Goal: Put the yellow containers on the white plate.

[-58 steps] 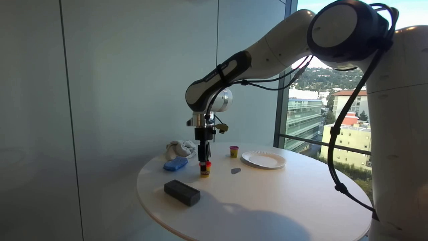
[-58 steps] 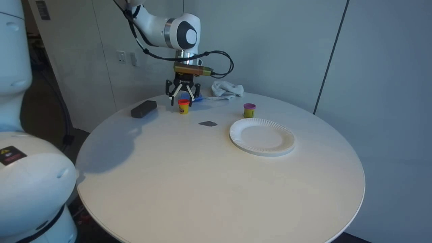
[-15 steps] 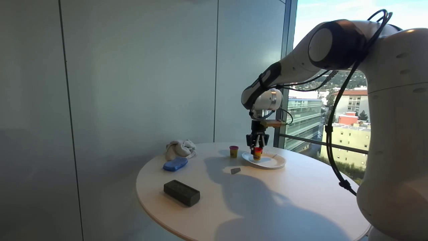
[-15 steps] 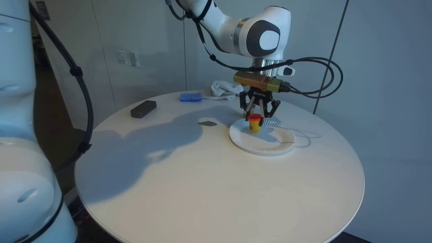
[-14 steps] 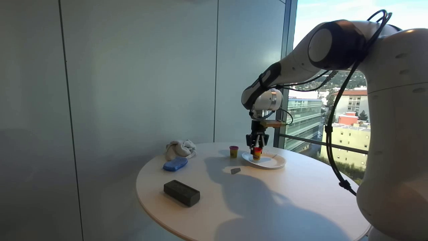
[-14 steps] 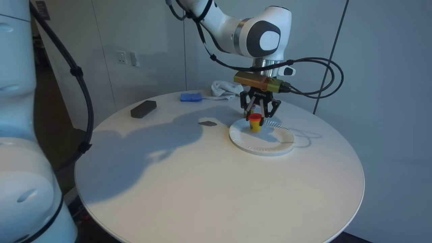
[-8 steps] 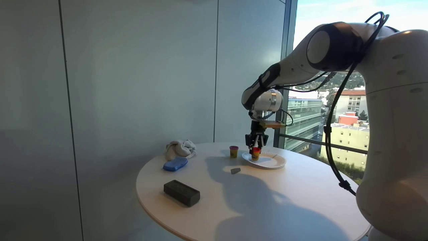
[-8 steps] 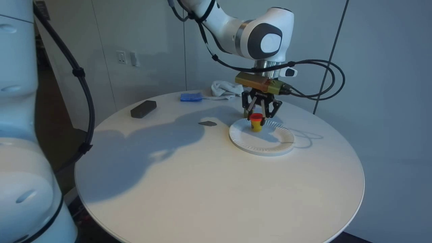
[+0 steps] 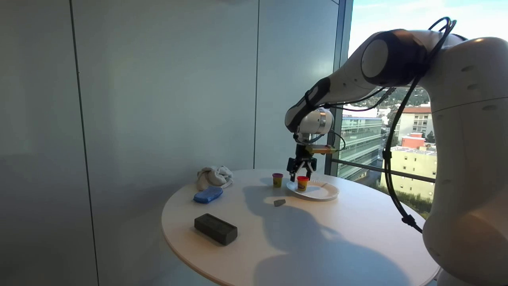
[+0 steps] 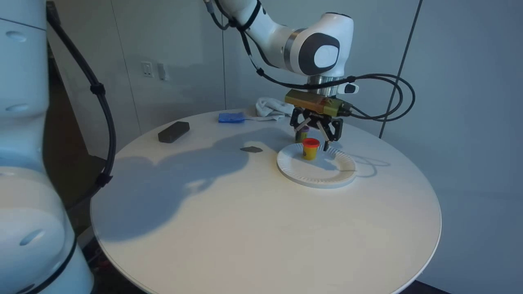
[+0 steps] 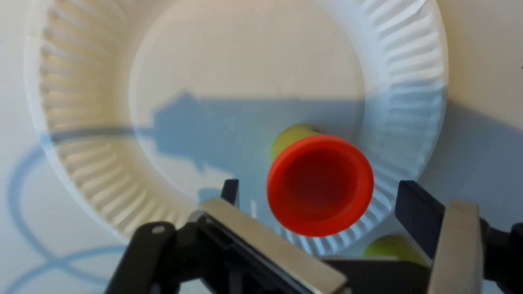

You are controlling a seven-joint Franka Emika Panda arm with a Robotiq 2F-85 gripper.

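A yellow container with a red lid (image 9: 302, 184) stands upright on the white plate (image 9: 323, 194), near its rim. Both also show in an exterior view, the container (image 10: 309, 153) and the plate (image 10: 322, 175). My gripper (image 10: 313, 141) is open, with its fingers apart on either side of the red lid. In the wrist view the open gripper (image 11: 322, 200) shows a gap between each finger and the lid. A second yellow container with a purple lid (image 9: 277, 180) stands on the table just beside the plate. In an exterior view it (image 10: 301, 134) is partly hidden behind the gripper.
A black block (image 9: 216, 229) lies near the table edge. A blue sponge-like object (image 9: 208, 194) and a crumpled cloth (image 9: 214, 177) lie by the wall side. A flat grey piece (image 9: 279, 202) lies on the table between them and the plate.
The red-lidded container was carried from beside the blue object to the plate. In the last half second my gripper's fingers spread and let go of it.
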